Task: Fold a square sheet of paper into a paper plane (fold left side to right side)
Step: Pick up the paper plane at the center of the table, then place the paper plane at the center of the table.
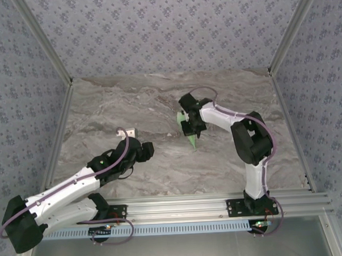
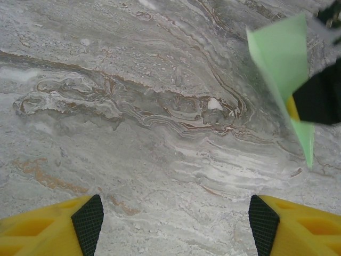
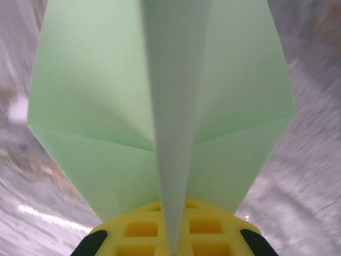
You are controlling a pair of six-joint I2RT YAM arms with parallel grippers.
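Note:
The paper plane is pale mint-green, folded, with two wings spread either side of a centre keel. My right gripper is shut on that keel, its yellow fingers pressed together around it. From above, the paper plane hangs point-down under the right gripper, just above the table's middle. My left gripper stands to the left of it, open, with bare marble between its black pads. In the left wrist view the paper plane shows at the upper right.
The marble tabletop is walled by patterned panels on three sides, with an aluminium rail along the near edge. A small white camera mount sits on the left arm's wrist.

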